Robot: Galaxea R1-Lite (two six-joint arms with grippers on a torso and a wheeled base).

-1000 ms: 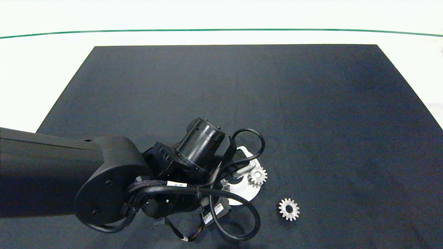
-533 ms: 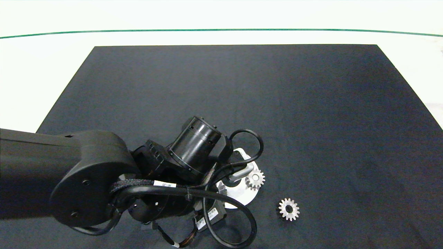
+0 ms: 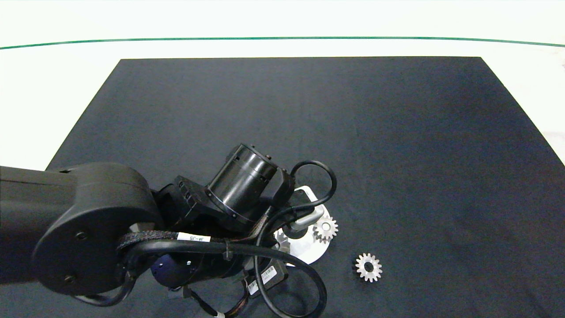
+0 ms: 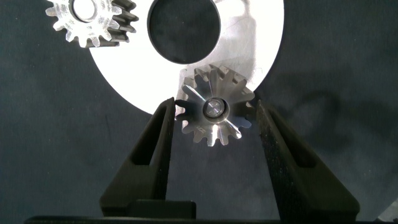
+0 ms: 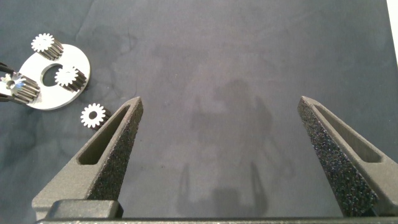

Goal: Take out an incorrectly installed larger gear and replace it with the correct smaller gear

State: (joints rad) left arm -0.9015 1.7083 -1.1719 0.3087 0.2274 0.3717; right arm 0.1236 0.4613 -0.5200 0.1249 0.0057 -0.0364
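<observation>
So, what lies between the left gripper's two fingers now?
In the left wrist view, the larger gear is gripped between the left gripper's closed fingers, at the plate's edge.

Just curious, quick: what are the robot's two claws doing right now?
Left gripper: closed, fingers either side of the larger gear at the round plate, clamping it.
Right gripper: open, holding nothing.

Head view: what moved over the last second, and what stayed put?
The left arm drew back toward the picture's left; its closed pincer grips the larger gear at the plate. The loose gear on the mat and the plate's outer gear hardly moved.
</observation>
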